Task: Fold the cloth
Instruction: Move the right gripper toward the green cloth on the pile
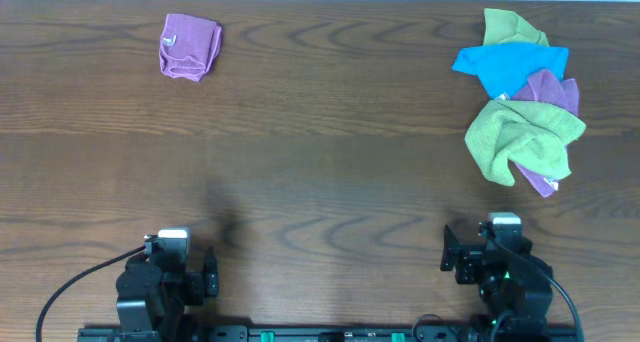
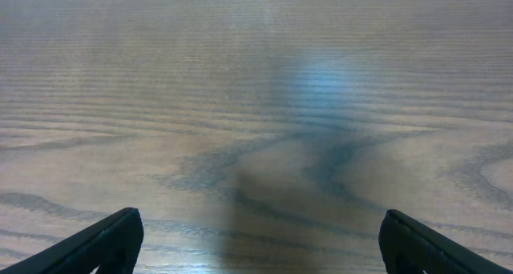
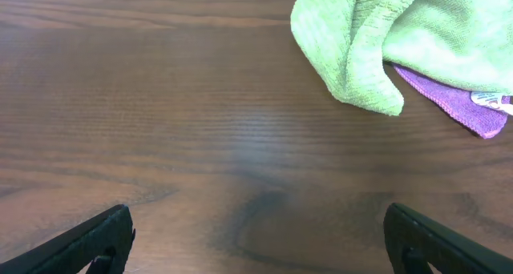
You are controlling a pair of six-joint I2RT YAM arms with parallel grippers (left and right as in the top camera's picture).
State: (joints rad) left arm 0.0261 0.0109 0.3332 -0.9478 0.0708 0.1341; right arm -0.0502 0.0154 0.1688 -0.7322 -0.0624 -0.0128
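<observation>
1. at the near edge of the table (image 1: pixel 320 132), the left tool (image 2: pixel 260 222) has its jaws spread wide with nothing between them; only bare wood grain lies ahead of it.
2. the right tool (image 3: pixel 256 218) is likewise wide open and empty, its dark fingers (image 3: pixel 96 242) sitting at the lower corners of its wrist view.
3. ahead of the right tool and a little to its right, apart from it, lies the cloth (image 3: pixel 361 42), lime green and crumpled in loose folds rather than flat.
4. a purple cloth (image 3: pixel 453 102) pokes out from under the cloth's near edge, touching it, with a white tag (image 3: pixel 489 100) at its tip.
5. beyond the cloth from the right tool, a blue cloth (image 1: pixel 510 64) rests in the same heap, and an olive-green cloth (image 1: pixel 510 27) lies farthest out.
6. far ahead of the left tool, almost straight out and well apart from the heap, sits a second purple cloth (image 1: pixel 188 47), bunched into a small bundle.
</observation>
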